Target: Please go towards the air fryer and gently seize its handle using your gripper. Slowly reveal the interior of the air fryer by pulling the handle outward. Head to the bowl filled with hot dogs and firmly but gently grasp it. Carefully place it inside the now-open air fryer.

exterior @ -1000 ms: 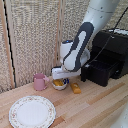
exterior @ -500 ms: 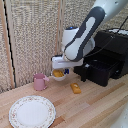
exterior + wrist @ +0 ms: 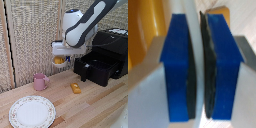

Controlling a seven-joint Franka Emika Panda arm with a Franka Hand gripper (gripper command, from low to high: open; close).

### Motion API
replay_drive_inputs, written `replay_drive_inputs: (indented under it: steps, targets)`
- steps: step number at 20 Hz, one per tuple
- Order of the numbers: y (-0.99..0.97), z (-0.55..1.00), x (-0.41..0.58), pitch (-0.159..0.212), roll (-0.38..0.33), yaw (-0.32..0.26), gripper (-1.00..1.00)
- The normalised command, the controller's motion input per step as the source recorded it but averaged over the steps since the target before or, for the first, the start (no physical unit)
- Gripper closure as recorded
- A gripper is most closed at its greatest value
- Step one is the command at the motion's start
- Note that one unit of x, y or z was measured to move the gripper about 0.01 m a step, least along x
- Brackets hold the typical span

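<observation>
My gripper [image 3: 60, 55] hangs from the white and grey arm, shut on the rim of the small white bowl filled with hot dogs [image 3: 59, 61]. The bowl is held in the air above the wooden table, to the exterior view's left of the air fryer [image 3: 111, 50]. The black drawer [image 3: 100, 67] is pulled out and shows an open cavity. Its handle [image 3: 84, 75] sticks out at the front. In the wrist view the two blue fingertips [image 3: 178, 70] stand almost together on a thin pale edge, with the bowl's orange-yellow food [image 3: 143, 30] beside them.
A pink mug [image 3: 40, 81] stands on the table below and to the exterior view's left of the bowl. A loose yellow-orange chunk [image 3: 75, 88] lies in front of the drawer. A floral-rimmed plate [image 3: 32, 111] sits at the near left. A woven screen backs the table.
The bowl has risen off the table in the shut gripper, from table level to well above the mug. The arm has lifted with it.
</observation>
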Motion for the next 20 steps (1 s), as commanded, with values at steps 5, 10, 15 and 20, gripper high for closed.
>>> replay_drive_inputs:
  steps: [5, 10, 15, 20]
  targets:
    - [-0.17, 0.75, 0.309, 0.000, -0.068, -0.245, 1.00]
    - [-0.52, 0.68, 0.203, -0.017, 0.000, -0.198, 1.00]
    - [-0.62, 0.56, 0.060, -0.018, 0.016, -0.184, 1.00]
    - [-0.60, 0.34, -0.065, -0.002, 0.066, -0.177, 1.00]
